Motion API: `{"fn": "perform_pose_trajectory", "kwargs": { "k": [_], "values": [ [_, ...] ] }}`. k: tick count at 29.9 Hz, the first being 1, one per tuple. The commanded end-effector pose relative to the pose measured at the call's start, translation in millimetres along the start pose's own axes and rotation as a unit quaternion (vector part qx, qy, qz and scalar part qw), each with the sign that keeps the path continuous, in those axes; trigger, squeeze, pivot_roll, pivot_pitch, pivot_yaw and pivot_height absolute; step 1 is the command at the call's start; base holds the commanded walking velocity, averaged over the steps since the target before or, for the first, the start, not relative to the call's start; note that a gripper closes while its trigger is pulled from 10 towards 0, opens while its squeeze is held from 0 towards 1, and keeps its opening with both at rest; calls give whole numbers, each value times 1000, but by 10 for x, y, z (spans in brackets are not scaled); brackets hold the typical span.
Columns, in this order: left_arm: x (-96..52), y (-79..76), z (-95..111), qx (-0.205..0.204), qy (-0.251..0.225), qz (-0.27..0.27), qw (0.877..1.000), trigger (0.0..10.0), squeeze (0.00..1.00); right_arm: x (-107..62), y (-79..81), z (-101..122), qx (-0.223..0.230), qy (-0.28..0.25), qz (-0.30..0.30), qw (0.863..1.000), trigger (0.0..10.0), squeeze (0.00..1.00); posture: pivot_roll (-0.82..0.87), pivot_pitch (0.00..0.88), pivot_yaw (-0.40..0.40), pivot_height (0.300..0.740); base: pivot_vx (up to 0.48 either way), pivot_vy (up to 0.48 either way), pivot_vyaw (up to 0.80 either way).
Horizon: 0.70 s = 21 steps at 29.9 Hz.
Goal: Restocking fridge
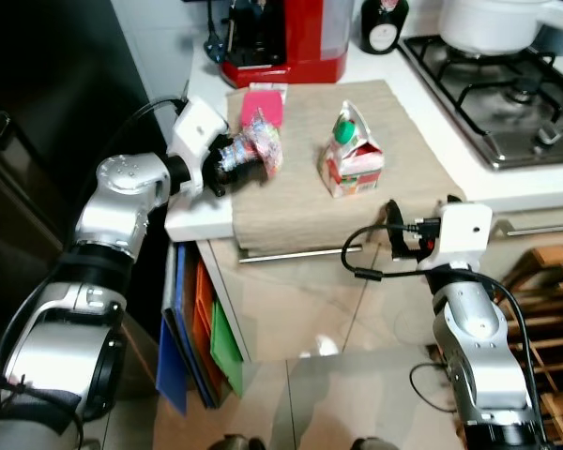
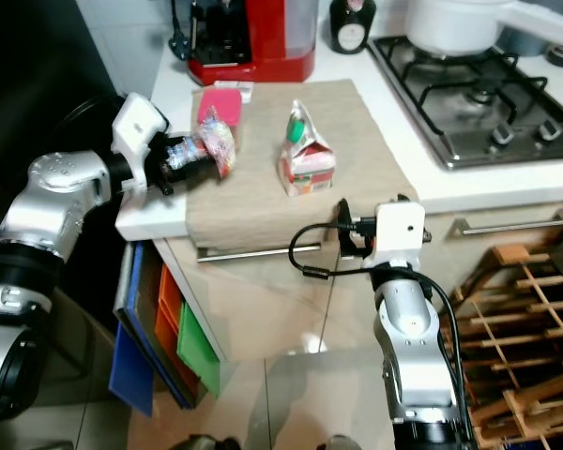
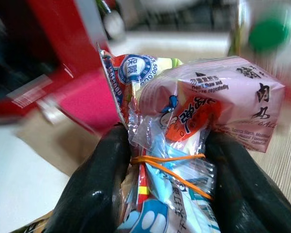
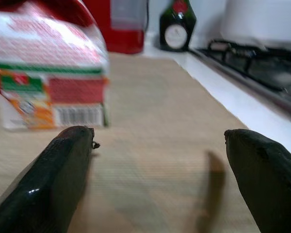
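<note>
Two tools are at work over the tabletop. The left tool is closed around a bundle of snack packets bound with an orange rubber band; in the left wrist view its black fingers press the crinkled packets from both sides just at the band, and the packets' printed tops fan out beyond the fingertips. The bundle sits low over the near left part of a beige mat, though whether it touches the mat cannot be told.

Just beyond the left tool lies a pink box on the mat, and behind that stands a red appliance at the back of the tabletop.

The right tool has its fingers spread wide, holding nothing, at the near edge of the mat. Ahead of it, toward its left finger and apart from it, stands a small juice carton with a green cap, upright on the mat. Farther ahead is a dark bottle, and off to the right tool's right lies a gas hob with a white pot on it.
</note>
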<state>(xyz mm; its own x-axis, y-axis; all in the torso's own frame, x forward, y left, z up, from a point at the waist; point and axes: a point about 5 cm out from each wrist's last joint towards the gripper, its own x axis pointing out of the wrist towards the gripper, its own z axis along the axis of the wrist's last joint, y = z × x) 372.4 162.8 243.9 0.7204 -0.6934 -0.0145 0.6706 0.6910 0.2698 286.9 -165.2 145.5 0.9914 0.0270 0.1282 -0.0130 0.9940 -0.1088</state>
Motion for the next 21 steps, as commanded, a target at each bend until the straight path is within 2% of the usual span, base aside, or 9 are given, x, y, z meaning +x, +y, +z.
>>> {"fn": "perform_pose_trajectory", "kwargs": {
  "k": [1, 7, 9, 16, 17, 18, 19, 20, 21],
  "values": [
    [-60, -23, 188, -10, -61, 21, 998, 0, 0, 31, -6, 17, 1, -9, 1, 1000, 10000, 337, -72, 0, 70, 740, 0, 0, 0],
    [-196, -116, 262, -39, -128, 109, 985, 0, 0, 68, -14, 16, 2, -19, 1, 1000, 10000, 337, -57, 0, 64, 740, 0, 0, 0],
    [-266, -316, 144, -81, -150, 168, 971, 0, 0, 86, -44, 198, 11, -72, -24, 997, 10000, 337, -46, 0, 53, 740, 0, 0, 0],
    [-289, -588, 108, -98, -181, 223, 953, 0, 0, 164, -72, 352, 8, -107, -40, 993, 10000, 333, -42, 0, 30, 740, 0, 0, 0],
    [-221, -761, 147, -89, -183, 208, 957, 2549, 0, 168, -77, 278, 7, -93, -36, 995, 10000, 333, -34, 0, 18, 740, 0, 0, 0],
    [-194, -802, 157, -89, -182, 206, 957, 2549, 0, 165, -76, 241, 9, -85, -35, 996, 10000, 333, -34, 0, 18, 740, 0, 0, 0],
    [-162, -823, 164, -81, -178, 210, 958, 5333, 0, 166, -65, 207, 11, -77, -30, 997, 10000, 333, -38, 0, 19, 740, 0, 0, 0],
    [-162, -823, 164, -81, -178, 210, 958, 5333, 0, 166, -65, 207, 11, -77, -30, 997, 10000, 333, -38, 0, 19, 740, 0, 0, 0],
    [-157, -808, 118, -83, -166, 221, 957, 10000, 0, 164, -55, 201, 9, -76, -26, 997, 10000, 337, -48, 0, 23, 740, 0, 0, 0]
  ]
}}
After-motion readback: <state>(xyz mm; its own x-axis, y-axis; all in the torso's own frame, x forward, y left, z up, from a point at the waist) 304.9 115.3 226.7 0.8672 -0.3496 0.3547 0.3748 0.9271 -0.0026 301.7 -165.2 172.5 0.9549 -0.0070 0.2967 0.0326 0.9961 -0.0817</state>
